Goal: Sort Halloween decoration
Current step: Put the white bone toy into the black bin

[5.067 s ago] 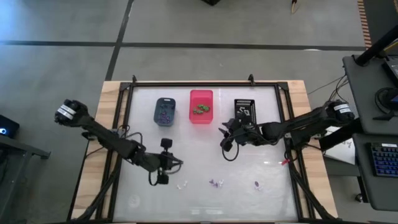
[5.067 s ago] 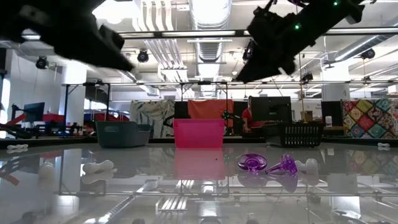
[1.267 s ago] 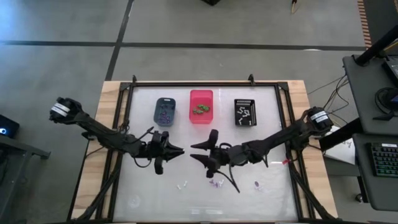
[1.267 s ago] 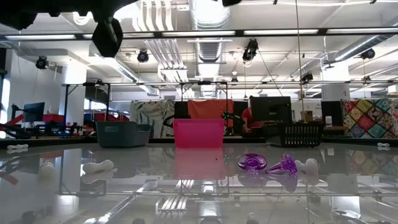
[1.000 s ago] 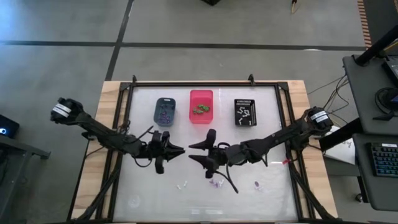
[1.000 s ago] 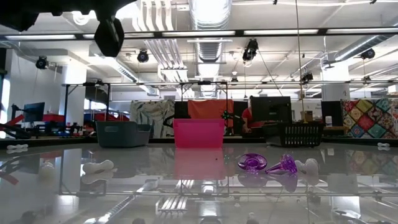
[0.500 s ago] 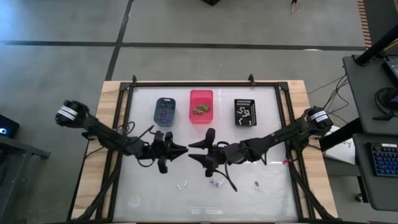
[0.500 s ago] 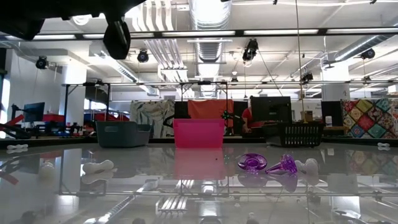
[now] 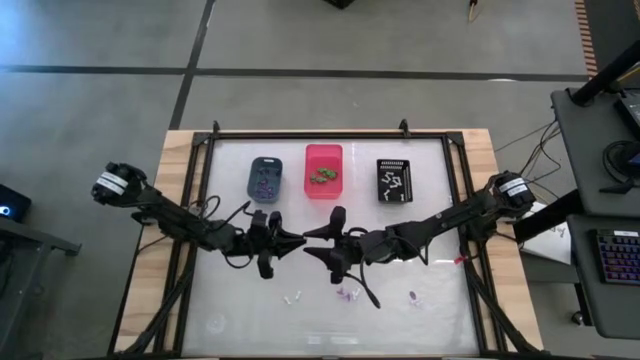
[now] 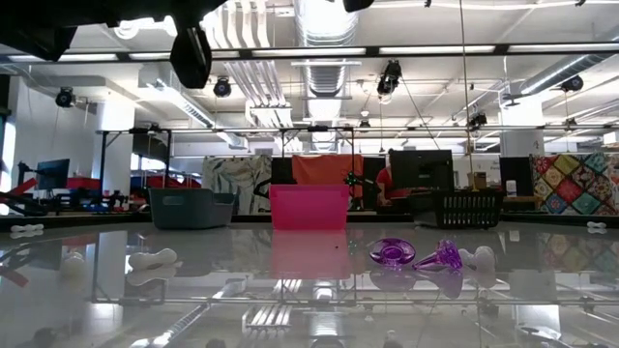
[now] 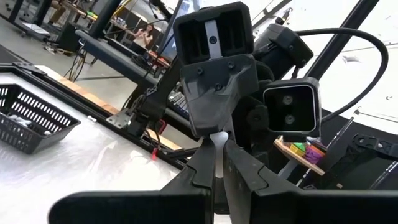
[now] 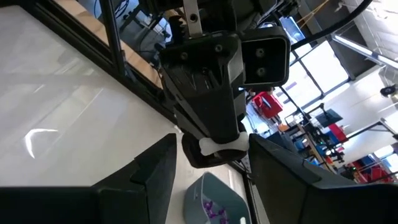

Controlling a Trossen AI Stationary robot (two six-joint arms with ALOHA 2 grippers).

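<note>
White bone trinket [image 12: 222,147] sits pinched in the closed left end effector [image 9: 296,241] above the middle of the table [image 9: 230,300], facing the right end effector [image 9: 310,243], whose fingers stand wide open on either side of it. More trinkets, white [image 9: 292,297] and purple [image 9: 347,294], lie on the near part of the table, with others already in the blue-grey bin [image 9: 265,178], pink bin [image 9: 323,171] and black bin [image 9: 395,181] at the far side.

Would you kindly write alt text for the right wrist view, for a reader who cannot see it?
The left gripper, seen head-on, pinches a small white bone-shaped trinket between the right gripper's two spread dark fingers. A blue-grey bin with purple trinkets inside sits on the glossy white table beneath.
</note>
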